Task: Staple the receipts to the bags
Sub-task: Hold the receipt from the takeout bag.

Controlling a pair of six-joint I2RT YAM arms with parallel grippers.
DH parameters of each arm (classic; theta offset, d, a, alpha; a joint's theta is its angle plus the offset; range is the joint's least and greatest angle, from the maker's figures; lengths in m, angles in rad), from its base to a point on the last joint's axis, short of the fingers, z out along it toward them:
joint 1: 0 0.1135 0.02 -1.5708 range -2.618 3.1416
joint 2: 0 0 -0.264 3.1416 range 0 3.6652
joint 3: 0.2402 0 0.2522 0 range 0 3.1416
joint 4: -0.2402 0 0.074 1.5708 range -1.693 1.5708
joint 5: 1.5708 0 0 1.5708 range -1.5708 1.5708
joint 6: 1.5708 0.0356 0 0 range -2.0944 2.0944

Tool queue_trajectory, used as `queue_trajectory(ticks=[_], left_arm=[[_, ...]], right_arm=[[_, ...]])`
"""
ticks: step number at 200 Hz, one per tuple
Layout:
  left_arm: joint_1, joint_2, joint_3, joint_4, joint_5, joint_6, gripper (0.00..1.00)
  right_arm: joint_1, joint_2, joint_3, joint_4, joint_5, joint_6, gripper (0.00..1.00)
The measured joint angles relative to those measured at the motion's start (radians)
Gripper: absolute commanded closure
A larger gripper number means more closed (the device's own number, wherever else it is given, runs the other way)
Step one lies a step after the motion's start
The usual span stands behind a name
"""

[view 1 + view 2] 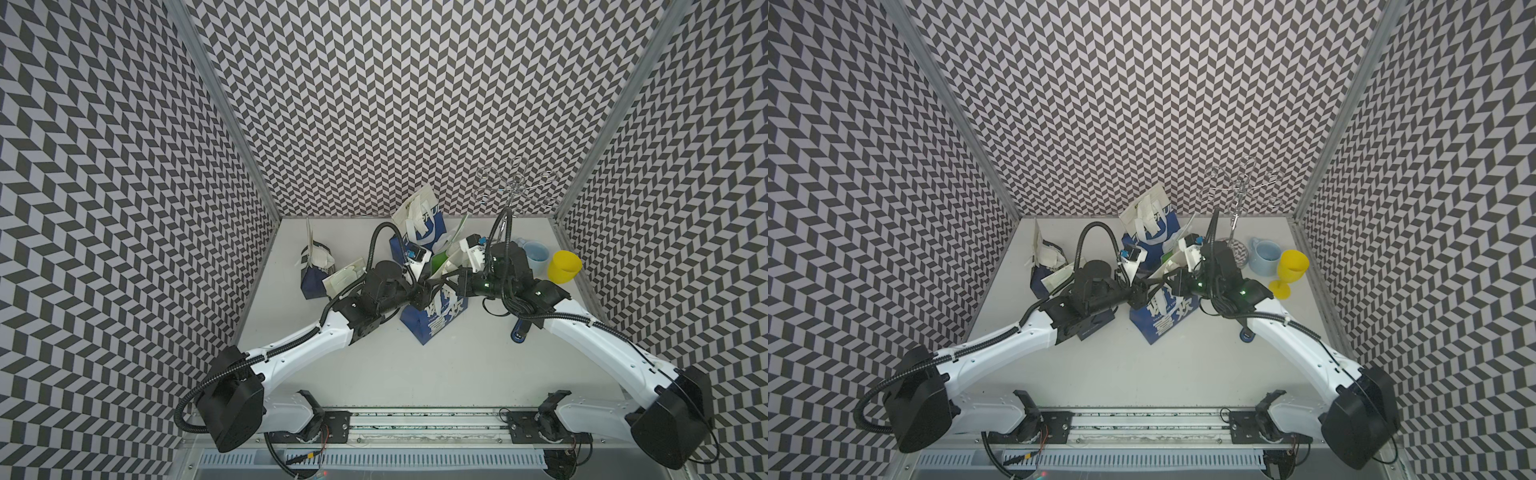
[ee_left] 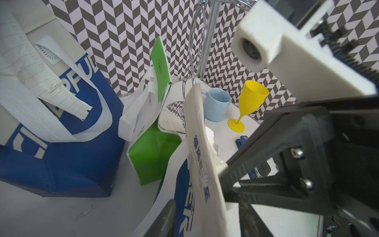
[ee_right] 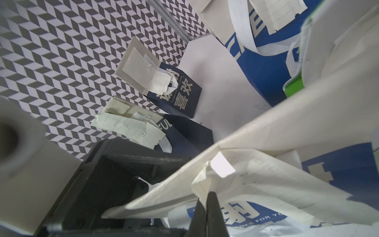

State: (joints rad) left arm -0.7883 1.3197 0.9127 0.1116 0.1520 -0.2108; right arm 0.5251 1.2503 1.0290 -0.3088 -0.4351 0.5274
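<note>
Both arms met mid-table over the front blue bag [image 1: 432, 320] with white Chinese lettering. The top views hid the fingertips, so the wrist cams told more. The right gripper [image 3: 206, 198] was pinched tight on the crumpled lined receipt [image 3: 256, 184] at that bag's cream flap. The left gripper [image 2: 207, 215] had its fingers spread apart, with the same flap between them.

The right wrist view caught a lettered blue bag [image 3: 180, 96] and a second blue bag [image 3: 190, 133] just beside it near the left wall, both with receipts stapled on. The left wrist view gave the green bag [image 2: 153, 156], big blue bag [image 2: 67, 160], light blue mug [image 2: 217, 106] and yellow goblet [image 2: 252, 98]. The stapler [image 1: 520, 330] [image 1: 1246, 336] peeked from under the right arm in both top views.
</note>
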Motion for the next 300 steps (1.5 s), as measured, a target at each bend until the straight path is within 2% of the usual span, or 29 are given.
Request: queue_trajectory(ticks=[54,121,182,192,207,245,251,258,271,280,290,300], left_arm=[[-0.01,-0.002,-0.002,0.001,-0.001,0.04,0.43],[-0.026,0.03,0.014,0.022,-0.009,0.089,0.42],[-0.036,0.061,0.032,0.023,-0.016,0.125,0.45],[-0.036,0.061,0.032,0.023,-0.019,0.127,0.49],[-0.036,0.062,0.033,0.022,-0.025,0.129,0.65],[-0.048,0.074,0.039,0.022,-0.044,0.13,0.93],[-0.05,0.078,0.04,0.022,-0.052,0.131,1.0],[-0.05,0.082,0.042,0.021,-0.056,0.128,1.0],[-0.05,0.093,0.05,0.018,-0.064,0.131,1.0],[-0.051,0.097,0.054,0.015,-0.071,0.135,1.0],[-0.052,0.098,0.056,0.017,-0.078,0.135,1.0],[-0.054,0.098,0.061,0.018,-0.082,0.135,1.0]], right_arm=[[-0.083,0.0,0.0,0.042,-0.15,0.084,1.0],[-0.09,0.041,0.0,0.058,-0.297,0.15,1.0],[-0.098,0.052,-0.001,0.102,-0.379,0.249,1.0],[-0.098,0.052,-0.001,0.103,-0.388,0.259,1.0],[-0.099,0.052,-0.001,0.106,-0.394,0.268,1.0],[-0.105,0.052,-0.002,0.109,-0.396,0.287,0.98],[-0.106,0.051,-0.003,0.111,-0.394,0.29,0.96],[-0.108,0.051,-0.005,0.113,-0.394,0.292,0.9],[-0.11,0.05,-0.005,0.116,-0.39,0.294,0.7],[-0.111,0.043,-0.003,0.114,-0.382,0.288,0.6],[-0.111,0.032,0.004,0.093,-0.37,0.267,0.5],[-0.108,0.02,0.018,0.05,-0.349,0.246,0.44]])
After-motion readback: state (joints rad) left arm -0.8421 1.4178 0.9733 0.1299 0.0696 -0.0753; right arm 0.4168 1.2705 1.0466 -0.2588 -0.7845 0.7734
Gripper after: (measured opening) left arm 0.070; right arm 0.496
